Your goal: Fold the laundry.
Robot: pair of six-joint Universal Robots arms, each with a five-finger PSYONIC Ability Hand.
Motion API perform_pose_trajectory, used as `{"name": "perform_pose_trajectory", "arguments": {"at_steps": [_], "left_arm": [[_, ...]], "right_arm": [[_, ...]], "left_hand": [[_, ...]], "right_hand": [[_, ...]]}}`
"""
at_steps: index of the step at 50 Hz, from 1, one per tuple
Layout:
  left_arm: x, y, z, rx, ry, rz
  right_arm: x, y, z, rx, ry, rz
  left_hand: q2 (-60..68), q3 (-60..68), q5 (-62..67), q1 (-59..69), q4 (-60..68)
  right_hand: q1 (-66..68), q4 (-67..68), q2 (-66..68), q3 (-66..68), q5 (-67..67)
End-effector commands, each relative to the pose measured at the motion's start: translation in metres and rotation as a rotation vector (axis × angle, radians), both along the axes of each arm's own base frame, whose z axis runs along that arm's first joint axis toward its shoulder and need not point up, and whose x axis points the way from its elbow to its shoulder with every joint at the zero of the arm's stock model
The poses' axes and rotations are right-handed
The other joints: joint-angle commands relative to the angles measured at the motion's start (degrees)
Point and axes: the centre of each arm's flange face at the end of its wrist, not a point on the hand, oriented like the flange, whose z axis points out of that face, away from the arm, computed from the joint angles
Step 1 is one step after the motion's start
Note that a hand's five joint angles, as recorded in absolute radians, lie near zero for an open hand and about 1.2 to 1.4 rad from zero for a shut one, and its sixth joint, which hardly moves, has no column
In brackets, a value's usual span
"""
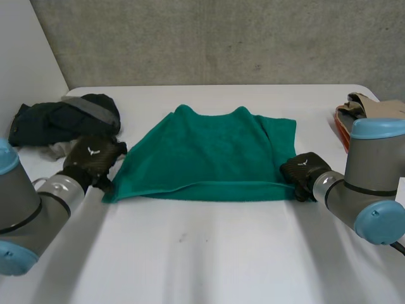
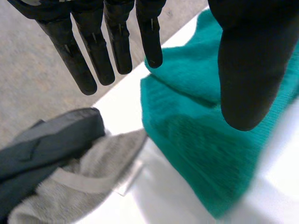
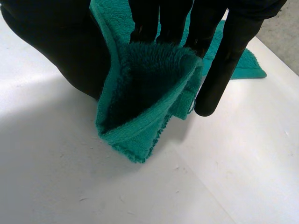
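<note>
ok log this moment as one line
towel: spread on table | left hand: open, at its near left corner | right hand: pinching its near right corner | dark clothes: beyond left hand

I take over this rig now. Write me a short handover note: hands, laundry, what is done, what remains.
Left hand: open, beside the green towel's near left corner, holding nothing.
Right hand: pinches the towel's near right corner.
Towel lies spread on the white table; dark clothes and a grey cloth wait at far left, beige clothes at far right.
Done: no fold I can confirm.
Left: probably grip left corner, fold towel, then the rest.
</note>
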Motion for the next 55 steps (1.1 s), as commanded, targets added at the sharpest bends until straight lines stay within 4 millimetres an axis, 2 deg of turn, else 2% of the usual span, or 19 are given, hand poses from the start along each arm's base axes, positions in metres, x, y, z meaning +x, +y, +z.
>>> {"name": "perform_pose_trajectory", "arguments": {"at_steps": [1, 9, 13, 14, 15, 20, 24, 25, 32, 36, 39, 43, 44, 47, 49, 51, 53, 54, 55], "left_arm": [[-0.001, 0.015, -0.012, 0.056, -0.008, -0.011], [-0.010, 0.002, -0.032, 0.058, -0.015, -0.023], [-0.018, -0.012, -0.035, 0.001, -0.021, -0.002], [-0.017, -0.019, -0.034, -0.025, -0.023, 0.026], [-0.016, -0.024, -0.032, -0.041, -0.023, 0.044], [-0.013, -0.036, -0.019, -0.095, -0.023, 0.123], [-0.009, -0.028, 0.026, -0.200, 0.018, 0.135], [-0.005, -0.019, 0.053, -0.266, 0.037, 0.137], [0.004, 0.026, 0.136, -0.485, 0.103, 0.113], [0.008, 0.042, 0.151, -0.491, 0.102, 0.101], [0.008, 0.042, 0.145, -0.459, 0.086, 0.090], [0.005, 0.026, 0.118, -0.365, 0.055, 0.096], [0.003, 0.016, 0.103, -0.319, 0.040, 0.098], [0.000, 0.000, 0.084, -0.269, 0.027, 0.099], [-0.005, -0.021, 0.072, -0.248, 0.018, 0.100], [-0.015, -0.047, 0.068, -0.287, 0.007, 0.091], [-0.022, -0.066, 0.078, -0.362, 0.008, 0.101], [-0.024, -0.074, 0.086, -0.405, 0.012, 0.108], [-0.035, -0.088, 0.107, -0.508, 0.049, 0.119]], "right_arm": [[0.000, 0.000, 0.000, -0.002, 0.000, 0.000], [-0.001, 0.002, -0.002, 0.010, 0.004, 0.000], [-0.001, 0.003, -0.003, 0.012, 0.006, 0.000], [-0.001, 0.003, -0.003, 0.013, 0.007, -0.001], [-0.001, 0.004, -0.004, 0.016, 0.009, 0.000], [-0.002, 0.004, 0.022, -0.045, 0.000, 0.000], [-0.007, 0.016, 0.076, -0.133, 0.011, 0.013], [-0.008, 0.020, 0.085, -0.143, 0.019, 0.018], [-0.023, 0.056, 0.175, -0.292, 0.115, 0.059], [-0.027, 0.062, 0.198, -0.317, 0.145, 0.065], [-0.027, 0.060, 0.200, -0.291, 0.154, 0.070], [-0.023, 0.045, 0.175, -0.206, 0.178, 0.077], [-0.022, 0.040, 0.168, -0.188, 0.183, 0.078], [-0.018, 0.022, 0.147, -0.140, 0.198, 0.074], [-0.015, 0.011, 0.140, -0.136, 0.200, 0.069], [-0.008, -0.010, 0.137, -0.182, 0.196, 0.042], [-0.003, -0.028, 0.143, -0.260, 0.181, 0.008], [0.000, -0.046, 0.155, -0.356, 0.144, -0.035], [0.002, -0.054, 0.161, -0.405, 0.118, -0.053]], "left_hand": [[-0.1, -0.2, 1.0, 0.7, 0.6], [1.4, 1.3, 2.5, 2.2, 2.1], [20.7, 20.6, 21.7, 21.5, 21.4], [42.9, 42.8, 44.0, 43.7, 43.6], [52.5, 52.3, 53.5, 53.2, 53.1], [52.6, 52.4, 53.6, 53.3, 53.2], [52.6, 52.4, 53.6, 53.3, 53.2], [52.6, 52.4, 53.6, 53.3, 53.2], [52.6, 52.4, 53.6, 53.3, 53.2], [52.6, 52.4, 53.6, 53.3, 53.2], [52.6, 52.4, 53.6, 53.3, 53.2], [52.6, 52.4, 53.6, 53.3, 53.2], [52.6, 52.4, 53.6, 53.3, 53.2], [52.6, 52.4, 53.6, 53.3, 53.2], [52.6, 52.4, 53.6, 53.3, 53.2], [52.6, 52.4, 53.6, 53.3, 53.2], [52.6, 52.4, 53.6, 53.3, 53.2], [52.6, 52.4, 53.6, 53.3, 53.2], [52.6, 52.4, 53.6, 53.3, 53.2]], "right_hand": [[17.4, 11.4, 12.3, 11.8, 15.0], [17.4, 11.4, 12.3, 11.8, 15.0], [17.4, 11.4, 12.3, 11.8, 15.0], [17.4, 11.4, 12.3, 11.8, 15.0], [17.4, 11.4, 12.3, 11.8, 15.0], [17.4, 11.4, 12.3, 11.8, 15.0], [17.4, 11.4, 12.3, 11.8, 15.0], [17.4, 11.4, 12.3, 11.8, 15.0], [17.4, 11.4, 12.3, 11.8, 15.0], [17.4, 11.4, 12.3, 11.8, 15.0], [17.4, 11.4, 12.3, 11.8, 15.0], [17.4, 11.4, 12.3, 11.8, 15.0], [17.4, 11.4, 12.3, 11.8, 15.0], [17.4, 11.4, 12.3, 11.8, 15.0], [17.4, 11.4, 12.3, 11.8, 15.0], [17.4, 11.4, 12.3, 11.8, 15.0], [17.4, 11.4, 12.3, 11.8, 15.0], [17.4, 11.4, 12.3, 11.8, 15.0], [17.4, 11.4, 12.3, 11.8, 15.0]]}}
